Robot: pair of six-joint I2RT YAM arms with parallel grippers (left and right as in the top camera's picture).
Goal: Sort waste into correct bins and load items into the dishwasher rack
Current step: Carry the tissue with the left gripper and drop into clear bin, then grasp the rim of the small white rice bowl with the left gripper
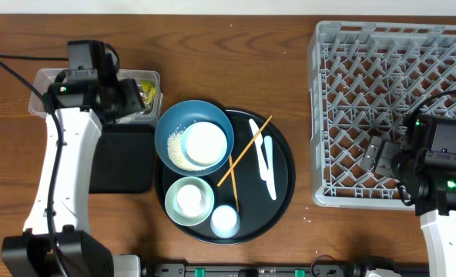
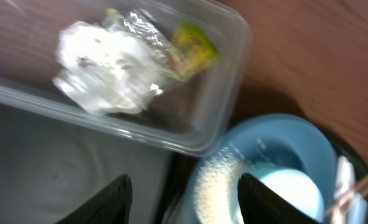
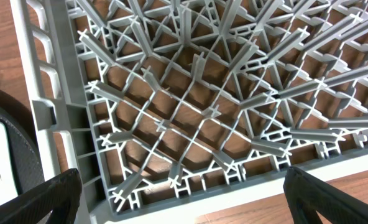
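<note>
left arm (image 1: 58, 169): reaching from the near-left corner to the far left, wrist turned over the right end of the clear tub (image 1: 39, 79).
left gripper (image 2: 181, 199): released, fingers (image 2: 106, 202) partly open with nothing between; hanging above the spot where tub, shallow black tray (image 1: 120, 158) and blue bowl (image 1: 170, 127) meet.
right arm (image 1: 444, 223): coming up from the near-right corner, wrist over the near edge of the dishwasher rack (image 1: 390, 46).
right gripper (image 3: 184, 196): released, empty, fingers (image 3: 35, 199) wide apart above the lattice floor, just inside the near-left corner.
tissue (image 2: 106, 65): crumpled, inside the tub.
snack wrapper (image 2: 193, 50): yellow-green, in the tub just right of the tissue, touching it; print too blurred to read.
rice grains (image 1: 179, 151): in the blue bowl, on its left side.
white dish (image 1: 206, 143): resting inside the blue bowl.
round black tray (image 1: 283, 181): between the tub and the rack, bearing the bowls.
pale-green bowl (image 1: 189, 198): on the tray, near side.
whitish cup (image 1: 225, 221): just right of the pale-green bowl.
chopsticks (image 1: 247, 150): crossed on the tray, beside the dish.
white plastic spoon (image 1: 266, 165): lying right of the chopsticks.
</note>
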